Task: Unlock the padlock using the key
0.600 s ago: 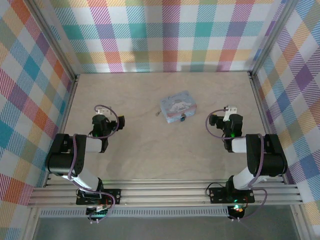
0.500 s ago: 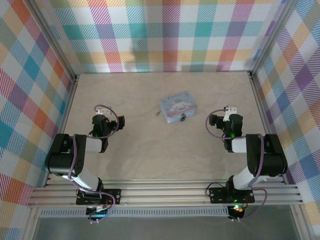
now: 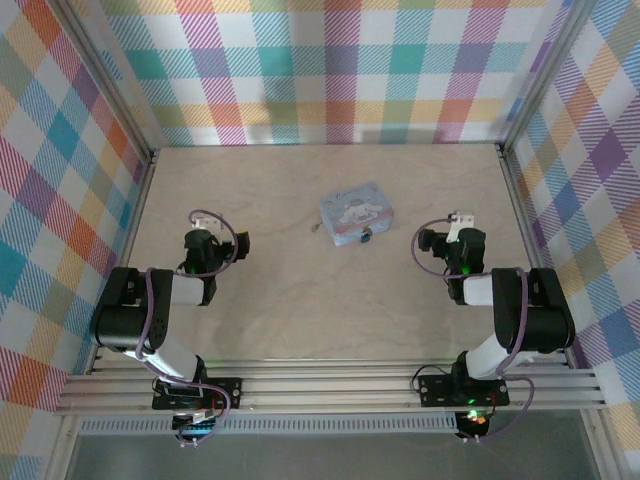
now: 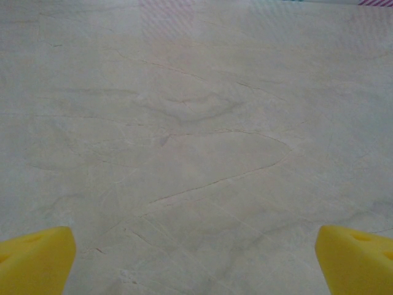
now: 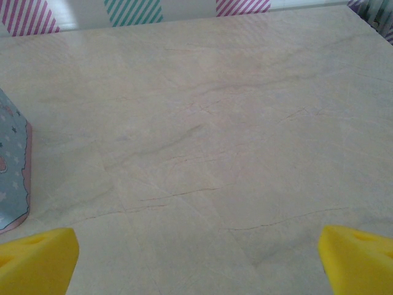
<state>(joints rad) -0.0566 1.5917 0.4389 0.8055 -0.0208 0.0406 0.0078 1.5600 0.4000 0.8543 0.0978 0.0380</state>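
Observation:
The padlock (image 3: 367,237) is a tiny dark bluish body at the near edge of the pale blue cartoon tin (image 3: 355,213), mid-table. The key (image 3: 316,227) is a thin greyish speck just left of the tin. My left gripper (image 3: 204,228) rests low at the left, well away from the tin. In the left wrist view it (image 4: 196,270) is open, its yellow fingertips (image 4: 35,259) far apart over bare marble-patterned tabletop. My right gripper (image 3: 460,228) sits right of the tin; it (image 5: 198,270) is open too, and the tin's corner (image 5: 12,166) shows at the left edge.
The marble-patterned table (image 3: 300,300) is walled by plaid panels, with aluminium rails (image 3: 330,385) along the near edge. Bare tabletop lies between each gripper and the tin.

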